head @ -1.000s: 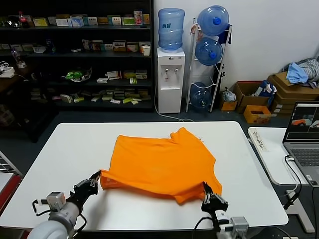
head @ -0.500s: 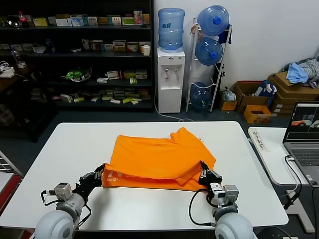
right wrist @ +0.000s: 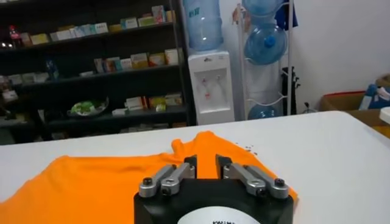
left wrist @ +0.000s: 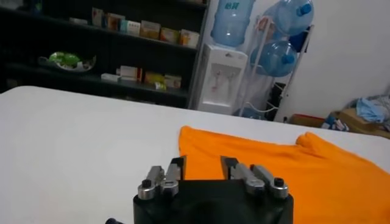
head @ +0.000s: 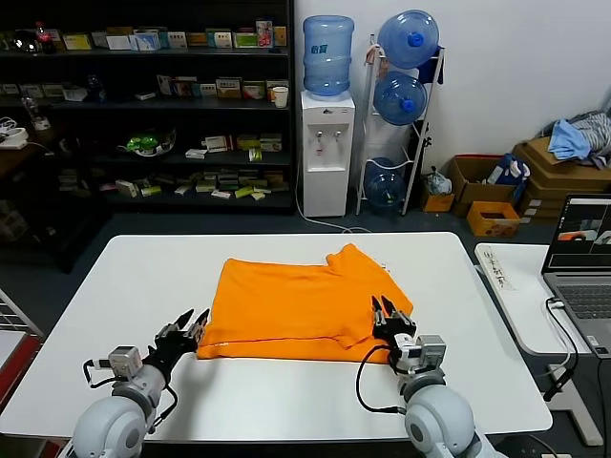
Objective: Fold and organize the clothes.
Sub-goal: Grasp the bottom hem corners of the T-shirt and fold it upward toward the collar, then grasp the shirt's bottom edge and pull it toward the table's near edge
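Observation:
The bright orange T-shirt (head: 301, 301) lies on the white table (head: 124, 286), its near part folded over onto itself, one sleeve at the far right. My left gripper (head: 188, 324) is open and empty at the shirt's near left corner. My right gripper (head: 387, 310) is open and empty over the near right corner. In the left wrist view the open gripper (left wrist: 203, 165) has the shirt (left wrist: 286, 173) just beyond its fingers. In the right wrist view the open gripper (right wrist: 206, 164) stands over orange fabric (right wrist: 91, 182).
A side table at the right holds a laptop (head: 584, 272) and a power strip (head: 496, 267). Beyond the table stand dark shelves (head: 143, 105), a water dispenser (head: 326, 143) and cardboard boxes with a blue-grey cloth heap (head: 573, 138).
Both grippers carried the shirt's near hem away from me and laid it over the shirt. They have let go and now stand open; the shirt lies flatter and shorter.

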